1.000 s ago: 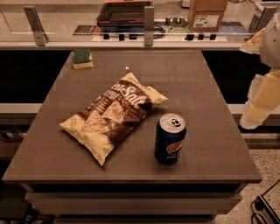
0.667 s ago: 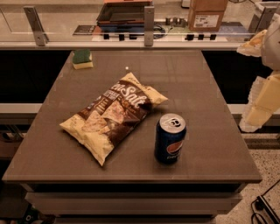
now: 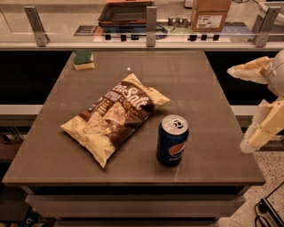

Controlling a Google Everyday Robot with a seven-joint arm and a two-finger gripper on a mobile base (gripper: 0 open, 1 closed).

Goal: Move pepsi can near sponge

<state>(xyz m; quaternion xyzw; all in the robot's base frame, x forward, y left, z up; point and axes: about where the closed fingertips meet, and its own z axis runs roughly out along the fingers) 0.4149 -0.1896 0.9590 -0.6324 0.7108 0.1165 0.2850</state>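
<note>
The pepsi can (image 3: 172, 141) stands upright on the brown table (image 3: 186, 84), near the front edge and right of centre. The sponge (image 3: 83, 60), green over yellow, lies at the table's far left corner, far from the can. My gripper (image 3: 237, 110) hangs off the table's right edge, to the right of the can and apart from it. Its two pale fingers (image 3: 248, 71) are spread wide and hold nothing.
A large brown and yellow chip bag (image 3: 114, 116) lies between the can and the sponge, just left of the can. A railing with metal posts (image 3: 151, 20) runs behind the table. A cardboard box (image 3: 210, 14) and a dark tray (image 3: 126, 12) sit on the counter beyond.
My gripper has moved lower in the view and slightly left, toward the table's right edge. The can, bag and sponge have not moved.
</note>
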